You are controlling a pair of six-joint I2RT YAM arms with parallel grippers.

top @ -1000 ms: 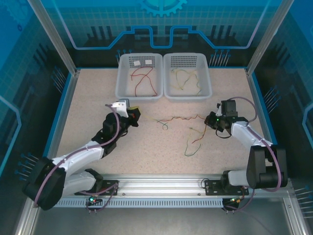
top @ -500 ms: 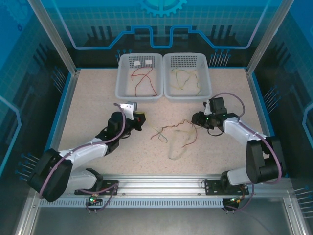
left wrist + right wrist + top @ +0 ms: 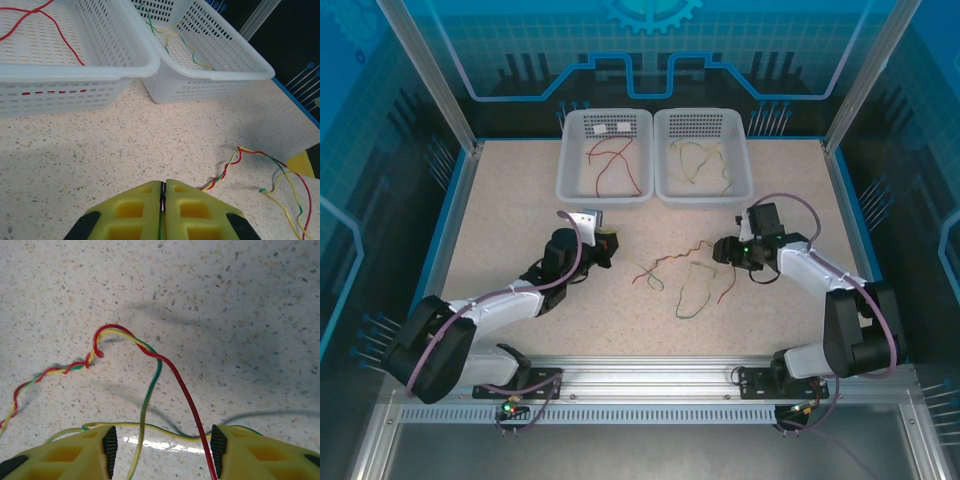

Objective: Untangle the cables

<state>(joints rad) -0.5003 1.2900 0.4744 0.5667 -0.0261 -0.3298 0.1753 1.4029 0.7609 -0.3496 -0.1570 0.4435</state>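
Tangled cables (image 3: 224, 171) on the table (image 3: 510, 200), two white baskets beyond.
Left basket (image 3: 605, 201) holds a red wire (image 3: 610, 155), right basket (image 3: 705, 199) yellow-green wires (image 3: 695, 160). The cables run left-right between the grippers: left gripper (image 3: 163, 187) pressed closed, seemingly pinching their end; right gripper (image 3: 162, 445) spread wide, strands passing loose between.

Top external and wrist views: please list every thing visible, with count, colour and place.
table: one, speckled beige, under everything.
left basket, right basket: two, white, side by side, far edge.
red cables: count unclear, inside left basket.
pale yellow and green cables: count unclear, inside right basket.
tangled cables: several, red, pale yellow, green, on table between grippers.
left arm, right arm: two, white and black, based at near edge.
left gripper: one, yellow, shut.
right gripper: one, yellow, open around tangled cables.
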